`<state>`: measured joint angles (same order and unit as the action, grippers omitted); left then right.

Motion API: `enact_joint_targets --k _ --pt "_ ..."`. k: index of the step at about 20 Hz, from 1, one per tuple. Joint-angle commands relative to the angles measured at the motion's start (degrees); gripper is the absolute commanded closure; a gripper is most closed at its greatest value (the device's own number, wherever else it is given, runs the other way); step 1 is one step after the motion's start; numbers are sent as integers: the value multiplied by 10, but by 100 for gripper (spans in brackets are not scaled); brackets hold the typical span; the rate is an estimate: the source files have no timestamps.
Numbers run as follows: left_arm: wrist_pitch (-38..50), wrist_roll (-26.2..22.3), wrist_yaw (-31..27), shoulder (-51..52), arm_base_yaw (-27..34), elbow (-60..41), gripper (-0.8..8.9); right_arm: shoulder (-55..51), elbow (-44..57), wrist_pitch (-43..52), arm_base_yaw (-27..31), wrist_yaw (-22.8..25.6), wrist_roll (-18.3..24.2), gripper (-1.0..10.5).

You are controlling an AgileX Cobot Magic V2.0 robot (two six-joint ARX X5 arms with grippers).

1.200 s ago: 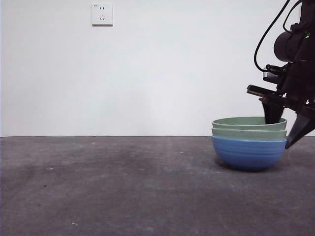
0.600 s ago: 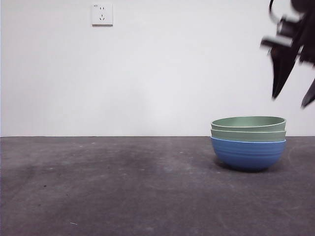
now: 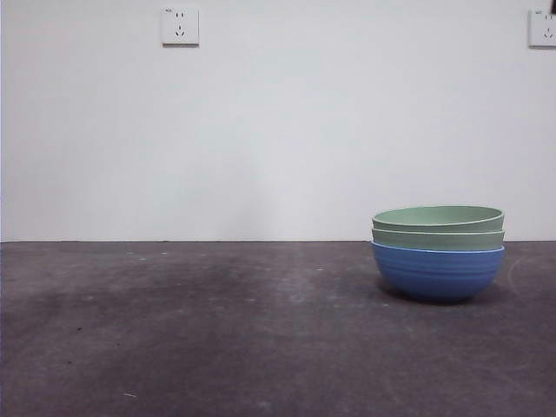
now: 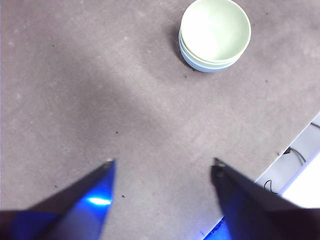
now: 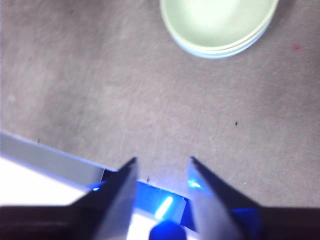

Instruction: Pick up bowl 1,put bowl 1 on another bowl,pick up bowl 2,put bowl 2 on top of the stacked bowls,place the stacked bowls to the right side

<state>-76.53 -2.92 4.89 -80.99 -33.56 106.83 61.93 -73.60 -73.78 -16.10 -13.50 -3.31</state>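
Stacked bowls (image 3: 438,252) on table's right, left pincer (image 4: 162,162) and right pincer (image 5: 162,159) apart, wrist-views only.

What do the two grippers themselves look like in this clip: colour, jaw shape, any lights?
Both show only in their wrist views. The left gripper has two black jaws that taper to narrow pointed tips, with a blue glow on the inner face of one and at the base of the other. The right gripper has the same black, wedge-shaped jaws with blue light between their bases. No cables or markings are visible on either.
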Motion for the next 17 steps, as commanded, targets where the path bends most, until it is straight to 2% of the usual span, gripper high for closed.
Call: enact_joint_targets --k 1,17 --pt "-28 -18 1 -1 -3 -1 820 -9 3 -2 -9 1 14 959" --pt "-26 -17 -2 -1 -2 -1 817 -12 3 -2 -8 1 8 944"
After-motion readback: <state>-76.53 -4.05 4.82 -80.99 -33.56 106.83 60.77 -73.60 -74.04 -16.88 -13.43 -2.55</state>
